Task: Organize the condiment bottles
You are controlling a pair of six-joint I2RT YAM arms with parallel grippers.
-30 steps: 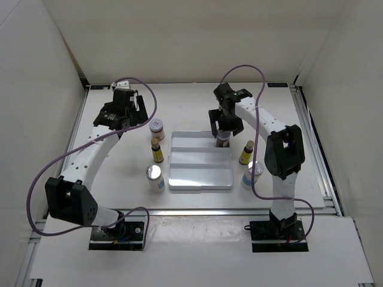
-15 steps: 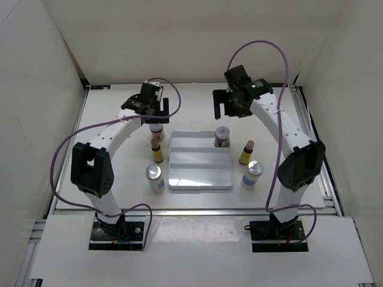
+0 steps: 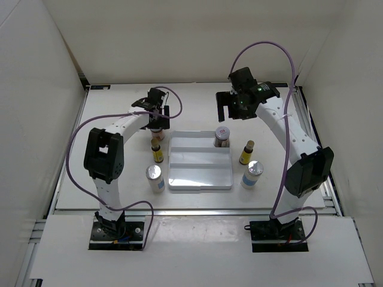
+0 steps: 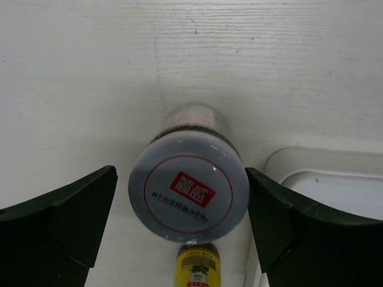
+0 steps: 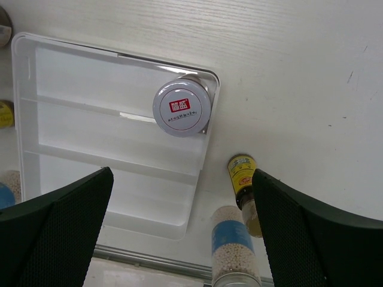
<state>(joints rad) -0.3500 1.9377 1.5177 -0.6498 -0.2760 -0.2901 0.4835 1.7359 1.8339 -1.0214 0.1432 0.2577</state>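
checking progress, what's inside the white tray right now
Only one squat jar with a red-marked lid, standing in the far right corner of the tray. Its lid hides the tray floor beneath it.

All six upright, one inside the tray.
Tray's far right corner: squat brown jar, pale red-marked lid. The second jar stands just left of the tray, with the left yellow bottle and left white-blue bottle nearer. Right side: right yellow bottle, right white-blue bottle.

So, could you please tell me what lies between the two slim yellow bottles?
The white tray lies between the left yellow bottle and the right yellow bottle, clearest in the top view. A brownish jar stands in its far right corner.
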